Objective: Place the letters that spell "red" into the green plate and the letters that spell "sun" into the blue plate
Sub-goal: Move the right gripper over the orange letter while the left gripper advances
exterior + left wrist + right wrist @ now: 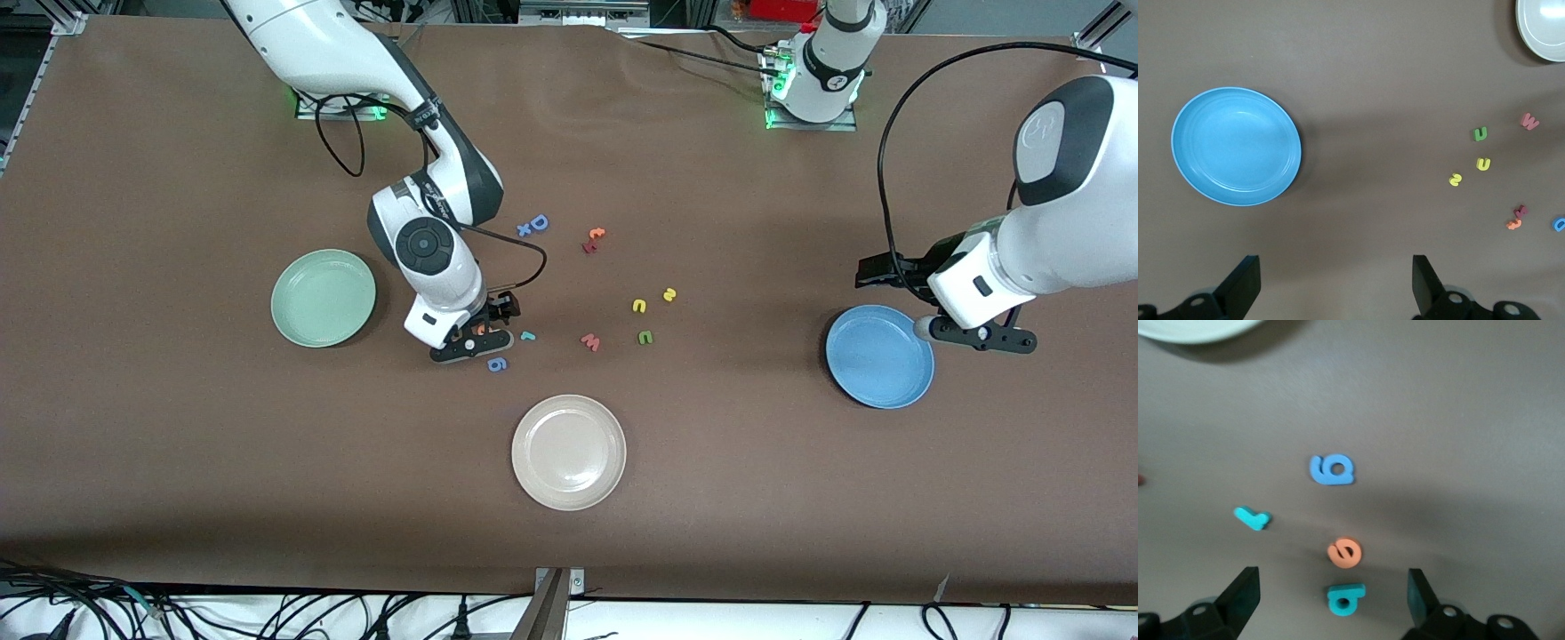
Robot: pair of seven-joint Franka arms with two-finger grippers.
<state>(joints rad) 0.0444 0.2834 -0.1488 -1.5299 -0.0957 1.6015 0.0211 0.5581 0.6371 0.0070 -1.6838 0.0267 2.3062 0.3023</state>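
Observation:
My right gripper (pixel 471 342) (pixel 1331 581) hangs low and open, its fingers on either side of the teal "d" (pixel 1345 598) without touching it. The orange "e" (pixel 1345 553) (pixel 480 329) lies just past the "d", and the teal "r" (pixel 1252 518) (pixel 528 336) lies beside them. The green plate (pixel 323 297) sits toward the right arm's end. Yellow "s" (pixel 669 294) (pixel 1455 179), yellow "u" (pixel 638 306) (pixel 1483 164) and green "n" (pixel 645 337) (pixel 1480 134) lie mid-table. My left gripper (pixel 978 336) (pixel 1336 267) moves open and empty by the blue plate (pixel 879 356) (pixel 1236 146).
A cream plate (pixel 569 452) sits nearest the front camera. A blue "g" (pixel 497 364) (pixel 1331 469) lies close to my right gripper, a red "w" (pixel 590 341) beside the "n". A blue "D" (pixel 538 222) and orange-red letters (pixel 594 238) lie farther from the camera.

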